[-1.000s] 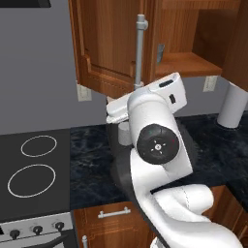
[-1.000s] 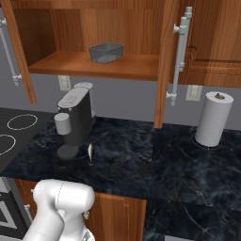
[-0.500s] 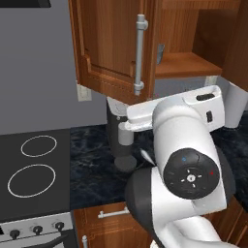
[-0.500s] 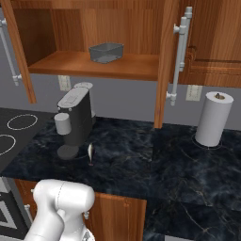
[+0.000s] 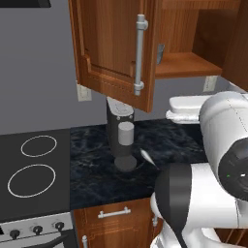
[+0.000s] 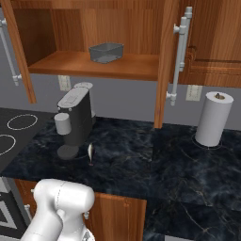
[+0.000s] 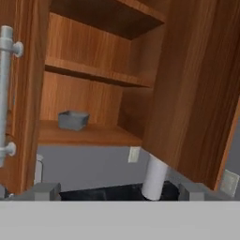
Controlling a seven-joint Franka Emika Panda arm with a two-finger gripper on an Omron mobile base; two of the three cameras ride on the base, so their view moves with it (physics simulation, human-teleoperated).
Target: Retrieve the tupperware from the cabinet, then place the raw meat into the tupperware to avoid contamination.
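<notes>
My fingers [image 7: 47,191] spread wide apart, nothing between them, facing open cabinet [image 7: 187,93]. Tupperware [image 6: 106,52] on cabinet's lowest shelf [image 6: 136,66], above coffee machine [image 6: 75,120]. Raw meat [image 6: 90,152] on dark desk [image 6: 164,160], just beside coffee machine base. Paper-towel roll [image 6: 213,119] well apart from coffee machine.

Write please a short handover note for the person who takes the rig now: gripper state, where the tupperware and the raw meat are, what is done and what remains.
Gripper: open, holding nothing, facing the open cabinet from a distance.
Tupperware: on the lower cabinet shelf, untouched.
Raw meat: lying on the dark counter, just beside the coffee machine.
Done: both cabinet doors stand open.
Left: reach in, grasp the tupperware, set it on the counter, then pick up the meat and put it inside.
</notes>
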